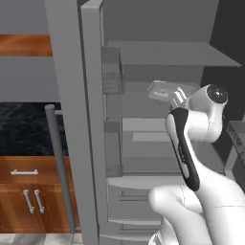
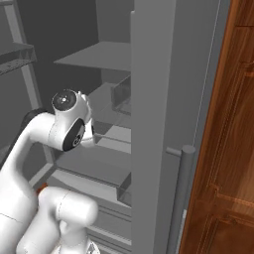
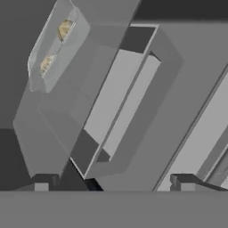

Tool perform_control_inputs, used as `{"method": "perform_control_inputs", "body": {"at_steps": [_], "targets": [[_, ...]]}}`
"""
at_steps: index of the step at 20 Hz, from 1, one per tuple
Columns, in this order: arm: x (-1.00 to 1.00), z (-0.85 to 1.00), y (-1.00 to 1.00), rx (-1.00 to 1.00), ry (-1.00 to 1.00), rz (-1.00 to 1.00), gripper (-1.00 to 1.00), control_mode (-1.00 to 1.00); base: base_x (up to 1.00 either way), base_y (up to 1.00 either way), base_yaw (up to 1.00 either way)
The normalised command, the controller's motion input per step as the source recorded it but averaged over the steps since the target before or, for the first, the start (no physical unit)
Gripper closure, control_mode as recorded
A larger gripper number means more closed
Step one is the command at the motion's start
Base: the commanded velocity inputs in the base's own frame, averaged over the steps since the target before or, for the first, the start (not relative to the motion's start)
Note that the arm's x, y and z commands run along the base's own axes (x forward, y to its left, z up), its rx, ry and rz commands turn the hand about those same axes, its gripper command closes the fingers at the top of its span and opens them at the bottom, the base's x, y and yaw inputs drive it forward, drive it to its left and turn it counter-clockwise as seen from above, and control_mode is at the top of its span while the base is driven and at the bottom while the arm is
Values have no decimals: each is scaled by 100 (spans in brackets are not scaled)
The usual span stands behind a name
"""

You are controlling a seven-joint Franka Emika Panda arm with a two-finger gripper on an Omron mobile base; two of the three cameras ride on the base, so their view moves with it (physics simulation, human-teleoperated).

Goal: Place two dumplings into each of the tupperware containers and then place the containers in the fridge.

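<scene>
The fridge (image 1: 172,52) stands open with my arm reaching into it. One tupperware container (image 1: 160,89) rests on a middle shelf. In the hand view this container (image 3: 53,67) lies at the upper left, with two dumplings (image 3: 65,29) (image 3: 47,63) inside it. My gripper (image 3: 111,185) is open and holds nothing; its fingertips (image 3: 42,182) are drawn back from the container. In the left base view the gripper (image 1: 176,97) sits just right of the container, partly hidden by my wrist. A lower drawer (image 3: 124,107) of the fridge fills the middle of the hand view.
The open fridge door (image 1: 91,119) with its bins (image 1: 112,76) and bar handle (image 1: 60,167) stands left of my arm. The other door (image 2: 154,124) and handle (image 2: 181,198) close in on the right. Wood cabinets (image 1: 28,191) lie beyond, and a wood panel (image 2: 228,124).
</scene>
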Motion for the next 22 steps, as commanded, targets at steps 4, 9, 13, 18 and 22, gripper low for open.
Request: {"method": "perform_control_inputs", "body": {"at_steps": [4,9,13,18,22], "targets": [[-68,-28,16,-11,0,12,-100,-100,0,0,0],[-38,-4,20,-12,0,5,-100,-100,0,0,0],[-21,0,1,-1,0,0,-100,-100,0,0,0],[0,0,0,0,0,0,-100,100,-91,0,10],[0,0,0,0,0,0,-100,100,-100,-1,6]]}}
